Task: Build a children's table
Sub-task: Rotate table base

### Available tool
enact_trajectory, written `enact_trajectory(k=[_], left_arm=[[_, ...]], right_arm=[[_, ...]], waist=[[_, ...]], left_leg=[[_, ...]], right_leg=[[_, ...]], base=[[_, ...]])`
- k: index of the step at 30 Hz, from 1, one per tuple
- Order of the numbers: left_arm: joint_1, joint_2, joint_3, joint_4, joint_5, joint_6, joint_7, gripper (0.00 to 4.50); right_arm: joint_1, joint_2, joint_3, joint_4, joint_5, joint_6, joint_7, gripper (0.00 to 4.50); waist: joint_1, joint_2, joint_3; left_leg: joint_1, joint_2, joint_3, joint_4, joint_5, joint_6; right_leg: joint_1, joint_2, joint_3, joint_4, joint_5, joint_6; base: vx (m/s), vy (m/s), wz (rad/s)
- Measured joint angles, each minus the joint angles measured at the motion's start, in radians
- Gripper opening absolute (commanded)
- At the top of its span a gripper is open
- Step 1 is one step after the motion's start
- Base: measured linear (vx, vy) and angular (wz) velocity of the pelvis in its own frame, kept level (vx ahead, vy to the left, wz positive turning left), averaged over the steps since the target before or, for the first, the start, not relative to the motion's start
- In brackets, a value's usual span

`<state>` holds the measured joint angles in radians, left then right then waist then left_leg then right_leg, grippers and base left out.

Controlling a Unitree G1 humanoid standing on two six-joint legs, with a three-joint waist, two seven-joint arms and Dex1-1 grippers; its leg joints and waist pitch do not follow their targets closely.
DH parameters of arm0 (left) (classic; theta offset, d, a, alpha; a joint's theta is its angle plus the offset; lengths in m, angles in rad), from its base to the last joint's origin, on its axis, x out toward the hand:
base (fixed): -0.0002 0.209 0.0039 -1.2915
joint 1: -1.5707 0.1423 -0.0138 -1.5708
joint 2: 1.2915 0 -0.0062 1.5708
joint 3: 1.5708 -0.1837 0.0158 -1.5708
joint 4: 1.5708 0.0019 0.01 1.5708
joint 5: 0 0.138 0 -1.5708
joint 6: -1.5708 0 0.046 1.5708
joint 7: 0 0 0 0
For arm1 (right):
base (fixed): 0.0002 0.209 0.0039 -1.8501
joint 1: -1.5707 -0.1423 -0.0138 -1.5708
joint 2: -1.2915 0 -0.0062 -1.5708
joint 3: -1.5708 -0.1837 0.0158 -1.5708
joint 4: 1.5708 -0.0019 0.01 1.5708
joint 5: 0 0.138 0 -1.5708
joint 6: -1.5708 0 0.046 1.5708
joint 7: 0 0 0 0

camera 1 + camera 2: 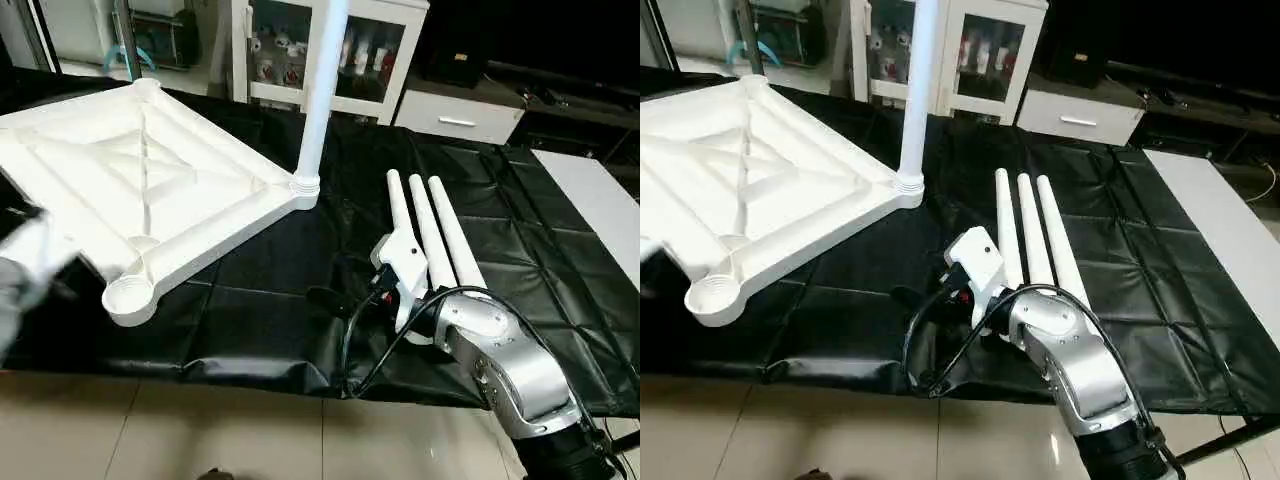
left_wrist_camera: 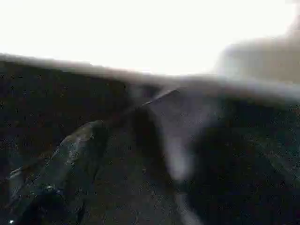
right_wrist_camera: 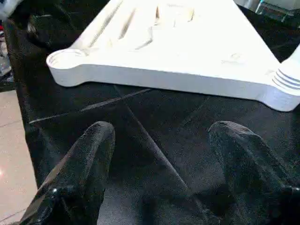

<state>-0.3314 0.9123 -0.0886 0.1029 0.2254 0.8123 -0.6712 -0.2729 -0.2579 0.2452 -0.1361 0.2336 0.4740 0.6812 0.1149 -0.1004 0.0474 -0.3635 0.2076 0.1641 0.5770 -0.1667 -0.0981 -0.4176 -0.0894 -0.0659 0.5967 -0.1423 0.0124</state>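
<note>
You have one leg standing upright in the tabletop's corner socket at about twelve o'clock. The tabletop lies underside up on the black cover, at your ten o'clock. Three loose legs lie side by side at one o'clock, so three remain to fit. The near empty socket sits at nine o'clock. Your right gripper hangs spread and empty over the cover, facing the tabletop's edge. Your left gripper is a blur at the tabletop's left edge, jaws wide, apparently holding nothing.
</note>
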Motion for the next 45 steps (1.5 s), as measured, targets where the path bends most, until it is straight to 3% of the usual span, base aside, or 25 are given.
enact_trajectory(k=[10, 17, 26, 31, 33, 36, 40, 42, 45], left_arm=[[-0.069, -0.151, -0.041, -0.013, -0.03, 0.012, 0.014, 4.45], [-0.135, -0.288, -0.06, 0.073, -0.031, -0.05, 0.099, 4.45], [-0.15, -0.342, -0.061, 0.071, -0.049, -0.074, 0.124, 4.45], [-0.079, -0.358, -0.042, -0.169, -0.111, -0.001, 0.08, 4.45], [-0.039, -0.387, 0.014, -0.277, -0.168, 0.034, 0.072, 4.45], [-0.014, -0.515, 0.146, -0.395, -0.243, 0.016, 0.139, 4.45], [-0.01, -0.707, 0.27, -0.404, -0.303, -0.116, 0.303, 4.45], [0.046, -0.717, 0.232, -0.386, -0.297, -0.192, 0.332, 4.5], [0.096, -0.675, 0.141, -0.333, -0.249, -0.223, 0.325, 4.5]], right_arm=[[0.001, -0.006, -0.001, 0.0, 0.0, 0.0, 0.002, 3.53], [0.001, -0.006, -0.001, -0.001, -0.001, 0.0, -0.008, 3.53], [0.006, -0.014, -0.005, -0.003, -0.001, 0.0, -0.011, 3.53], [0.013, -0.021, -0.041, -0.029, 0.0, 0.003, -0.046, 3.53], [0.027, -0.016, -0.068, -0.061, 0.0, 0.02, -0.081, 3.53], [0.049, 0.012, -0.123, -0.077, -0.01, 0.066, -0.175, 3.53], [0.026, 0.101, -0.167, -0.017, -0.039, 0.092, -0.337, 3.53], [-0.024, 0.121, -0.182, 0.074, -0.056, 0.103, -0.404, 3.79], [-0.076, 0.124, -0.224, 0.121, -0.052, 0.116, -0.427, 3.98]], waist=[[0.005, 0.002, 0.001], [0.003, 0.002, 0.001], [0.003, 0.009, 0.005], [0.001, 0.016, 0.008], [-0.001, 0.016, 0.008], [-0.002, 0.015, 0.008], [-0.009, 0.015, 0.007], [-0.018, 0.018, 0.007], [-0.026, 0.02, 0.008]], left_leg=[[-0.002, -0.001, -0.003, 0.001, 0.0, 0.0], [-0.003, -0.001, -0.005, 0.002, 0.0, 0.0], [-0.004, 0.0, -0.006, 0.002, 0.0, 0.0], [-0.004, -0.001, -0.005, 0.002, 0.0, 0.0], [-0.004, 0.0, -0.004, 0.002, 0.0, 0.0], [-0.004, 0.0, -0.004, 0.002, 0.0, 0.0], [-0.003, 0.0, -0.005, 0.002, 0.0, 0.0], [-0.003, -0.001, -0.005, 0.002, 0.0, 0.0], [-0.006, -0.001, -0.007, 0.002, 0.0, 0.0]], right_leg=[[0.003, 0.0, -0.001, 0.0, 0.0, 0.0], [0.003, 0.0, -0.002, 0.0, 0.0, 0.0], [0.003, 0.001, -0.002, 0.0, 0.0, 0.0], [0.003, 0.0, -0.001, 0.0, 0.002, -0.003], [0.002, 0.001, -0.001, -0.001, 0.001, -0.003], [0.003, 0.001, -0.001, 0.0, 0.001, -0.003], [0.003, 0.001, -0.002, -0.001, -0.002, 0.002], [0.002, 0.001, -0.002, -0.002, -0.002, 0.003], [0.0, 0.002, -0.003, -0.002, -0.002, 0.004]], base=[[0.0, 0.0, 0.0], [0.0, 0.0, 0.0], [0.0, 0.0, 0.0], [0.0, 0.0, 0.0], [0.0, 0.0, 0.0], [0.0, 0.0, 0.0], [0.0, 0.0, 0.0], [0.0, 0.0, 0.0], [0.0, 0.0, 0.0]])
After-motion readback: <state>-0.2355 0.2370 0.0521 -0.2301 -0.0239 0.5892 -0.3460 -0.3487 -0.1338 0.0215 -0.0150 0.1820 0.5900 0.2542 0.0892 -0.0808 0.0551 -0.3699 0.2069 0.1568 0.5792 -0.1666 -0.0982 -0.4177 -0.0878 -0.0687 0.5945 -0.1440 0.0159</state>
